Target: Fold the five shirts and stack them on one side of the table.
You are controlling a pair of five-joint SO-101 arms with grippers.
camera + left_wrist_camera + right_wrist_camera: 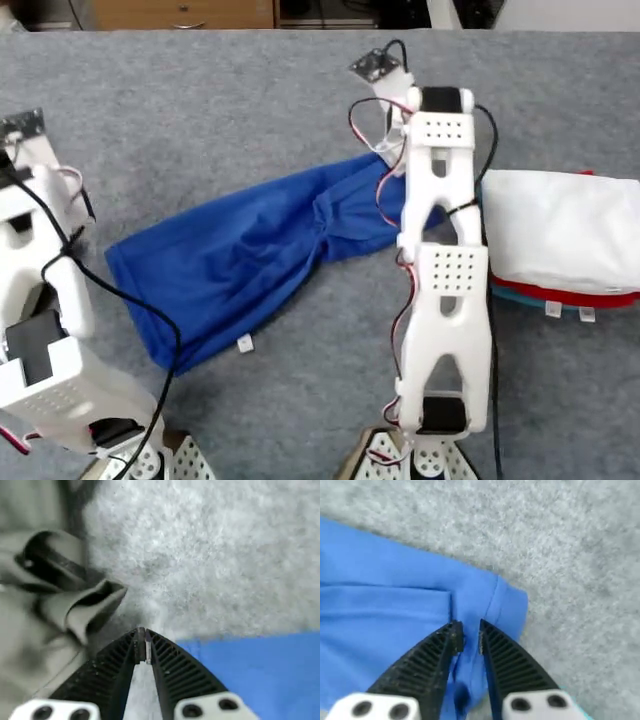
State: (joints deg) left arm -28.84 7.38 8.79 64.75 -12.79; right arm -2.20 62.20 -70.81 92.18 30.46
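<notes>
Your right arm stretches long across the table [250, 120]; the right gripper [467, 636] is parted a crack over the blue shirt [250, 260] at its far end, gripping nothing visible. Your left arm sits folded back, its left gripper [141, 649] closed, empty, beside the shirt's edge

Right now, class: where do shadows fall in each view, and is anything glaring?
High view: soft, even light, white shirt brightest. Left wrist view: mat darkens beside the left gripper. Right wrist view: dark shadow on the blue shirt under the right gripper.
</notes>
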